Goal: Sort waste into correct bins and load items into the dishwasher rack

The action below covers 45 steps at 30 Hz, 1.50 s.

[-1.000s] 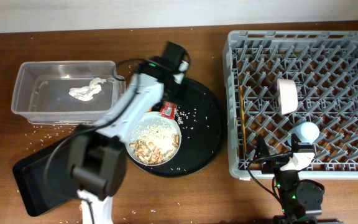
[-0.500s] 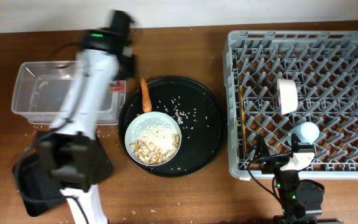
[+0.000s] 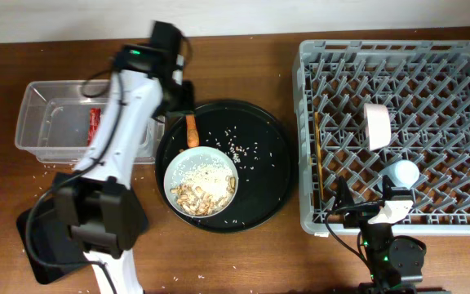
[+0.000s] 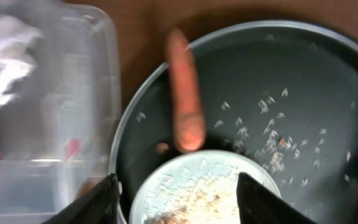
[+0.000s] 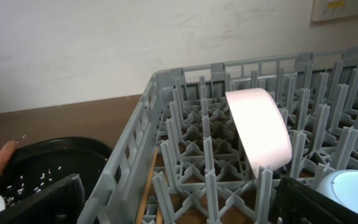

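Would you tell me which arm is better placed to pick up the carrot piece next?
Left. The left end effector hovers open near the carrot piece on the round black tray; the right end effector sits at the front edge of the dishwasher rack.

A brown wooden table (image 3: 259, 253) filled most of the view from above. A big round black tray (image 3: 272, 189) sat on it, near the middle and a little to the left. The tray was dark, with a low rim all the way round. Behind the far edge of the table stood a plain, pale wall (image 5: 73, 50). High on that wall, in the right wrist view, was a cream switch or socket panel, cut off by the picture's edge.
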Tool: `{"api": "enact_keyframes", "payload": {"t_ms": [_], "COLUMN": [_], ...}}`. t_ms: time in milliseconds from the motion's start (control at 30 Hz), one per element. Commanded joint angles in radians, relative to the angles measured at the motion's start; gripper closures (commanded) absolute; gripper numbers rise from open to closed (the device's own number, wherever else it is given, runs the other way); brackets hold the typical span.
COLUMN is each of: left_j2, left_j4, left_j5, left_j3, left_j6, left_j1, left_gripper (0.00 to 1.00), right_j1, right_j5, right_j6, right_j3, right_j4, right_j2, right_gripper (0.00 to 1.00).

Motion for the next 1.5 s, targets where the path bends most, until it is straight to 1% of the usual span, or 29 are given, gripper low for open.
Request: {"api": "enact_keyframes", "payload": {"t_ms": [0,33,67,167,233,300,333,367,467,567,600,633,667,800,867,900,933,967,1000,1033,1100,1133,1200,1233,1267,1333,1367,1400,1467], "left_j2": [0.045,0.087,0.111,0.197,0.227,0.225,0.224,0.224,0.224,0.223,0.223,0.223,0.223,0.22,0.196,0.18,0.129,0.087,-0.003,-0.11,-0.235,-0.332,-0.528,-0.603,-0.636,-0.639,-0.637,-0.637,-0.637], "left_j4": [0.107,0.204,0.255,0.318,0.347,0.345,0.289,0.22,0.085,-0.14,-0.208,-0.287,-0.324,-0.369,-0.424,-0.444,-0.486,-0.486,-0.486,-0.486,-0.472,-0.429,-0.265,-0.162,-0.077,0.128,0.206,0.245,0.298], "left_j5": [-0.027,-0.027,-0.027,-0.084,-0.087,-0.087,-0.087,-0.087,-0.087,-0.147,-0.147,-0.13,-0.113,-0.092,-0.083,-0.082,-0.083,-0.08,-0.061,-0.08,-0.153,-0.185,-0.178,-0.122,-0.06,0.037,0.101,0.119,0.126], "left_j3": [-0.146,-0.22,-0.249,-0.259,-0.259,-0.234,-0.168,-0.084,0.093,0.307,0.357,0.4,0.407,0.407,0.407,0.407,0.405,0.399,0.364,0.28,0.135,-0.014,-0.389,-0.57,-0.69,-0.929,-1.017,-1.056,-1.094], "left_j6": [0.015,-0.011,-0.011,-0.01,-0.011,-0.01,-0.01,-0.01,-0.01,-0.011,-0.032,-0.06,-0.06,-0.06,-0.06,-0.061,-0.078,-0.079,-0.079,-0.103,-0.164,-0.18,-0.267,-0.322,-0.35,-0.353,-0.352,-0.352,-0.352], "left_j1": [-0.035,-0.034,-0.034,-0.035,-0.031,-0.029,-0.029,-0.029,-0.029,-0.008,0.02,0.08,0.125,0.277,0.341,0.359,0.402,0.426,0.458,0.479,0.491,0.502,0.57,0.626,0.674,0.789,0.85,0.892,0.937], "left_gripper": [0.41,0.41,0.41,0.43,0.51,0.65,0.75,0.78,0.78,0.78,0.8,0.86,0.89,0.89,0.9,0.96,1.0,0.99,1.0,0.99,0.99,0.99,0.99,0.99,1.0,1.0,1.0,0.99,0.64], "right_j1": [-0.005,-0.006,-0.006,-0.006,-0.006,-0.006,-0.005,-0.006,-0.006,-0.005,-0.006,-0.006,-0.006,-0.006,-0.006,-0.006,-0.006,-0.006,-0.006,-0.006,-0.006,-0.005,-0.006,-0.006,-0.006,-0.005,-0.006,-0.006,-0.006], "right_j5": [-0.013,-0.013,-0.013,-0.013,-0.013,-0.013,-0.013,-0.013,-0.013,-0.013,-0.013,-0.013,-0.013,-0.013,-0.013,-0.013,-0.013,-0.013,-0.013,-0.013,-0.013,-0.013,-0.013,-0.013,-0.013,-0.013,-0.013,-0.013,-0.013], "right_j6": [0.001,0.001,0.001,0.001,0.001,0.001,0.001,0.001,0.001,0.001,0.001,0.001,0.001,0.001,0.001,0.001,0.001,0.001,0.001,0.001,0.001,0.001,0.001,0.001,0.001,0.001,0.001,0.001,0.001], "right_j3": [-0.007,-0.007,-0.007,-0.007,-0.007,-0.007,-0.007,-0.007,-0.007,-0.007,-0.007,-0.007,-0.007,-0.007,-0.007,-0.007,-0.007,-0.007,-0.007,-0.007,-0.007,-0.007,-0.007,-0.007,-0.007,-0.007,-0.007,-0.007,-0.007], "right_j4": [0.0,0.0,0.0,0.0,0.0,0.0,0.0,0.0,0.0,0.0,0.0,0.0,0.0,0.0,0.0,0.0,0.0,0.0,0.0,0.0,0.0,0.0,0.0,0.0,0.0,0.0,0.0,0.0,0.0], "right_j2": [-0.006,-0.006,-0.006,-0.006,-0.006,-0.006,-0.006,-0.006,-0.006,-0.006,-0.006,-0.006,-0.006,-0.006,-0.006,-0.006,-0.006,-0.006,-0.006,-0.006,-0.006,-0.006,-0.006,-0.006,-0.006,-0.006,-0.006,-0.006,-0.006], "right_gripper": [0.02,0.02,0.02,0.02,0.02,0.02,0.02,0.02,0.02,0.02,0.02,0.02,0.02,0.02,0.02,0.02,0.02,0.02,0.02,0.02,0.02,0.02,0.02,0.02,0.02,0.02,0.02,0.02,0.02]}}
